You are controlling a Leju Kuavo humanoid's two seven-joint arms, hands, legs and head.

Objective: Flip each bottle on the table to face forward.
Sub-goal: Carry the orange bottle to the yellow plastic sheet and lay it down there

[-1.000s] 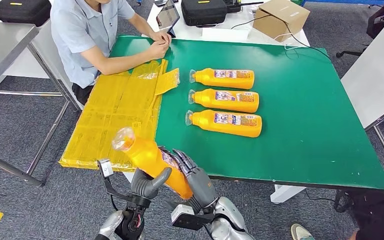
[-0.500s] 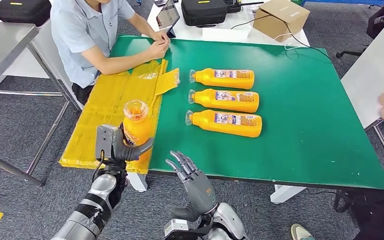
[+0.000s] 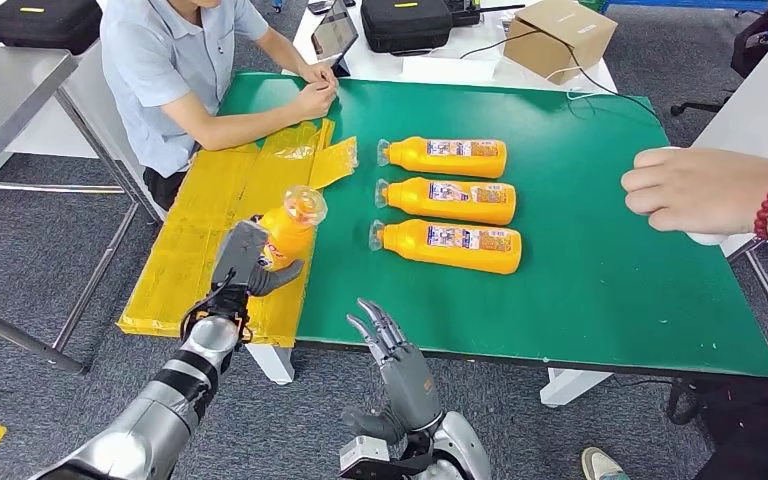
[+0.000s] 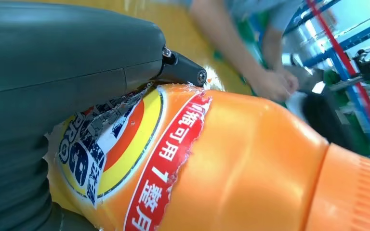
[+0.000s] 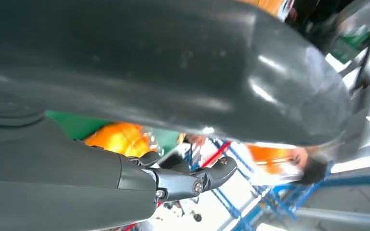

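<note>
We hold one orange bottle [image 3: 282, 238] in the left hand [image 3: 243, 268], fingers clamped around its lower body, cap end tilted up and toward the counter [image 3: 600, 290]. The bottle hangs over the yellow sheets [image 3: 210, 235] at the counter's left edge, not yet set down. In the left wrist view the label [image 4: 125, 159] shows just beside the thumb. The right hand [image 3: 392, 350] hovers at the near edge, fingers apart and holding nothing. Three bottles [image 3: 447, 201] lie in a column on the green surface, labels up, caps to the left.

We judge the step in hand to be placing. The next move calls for lowering the bottle flat, label upward, near the row, then releasing.
</note>
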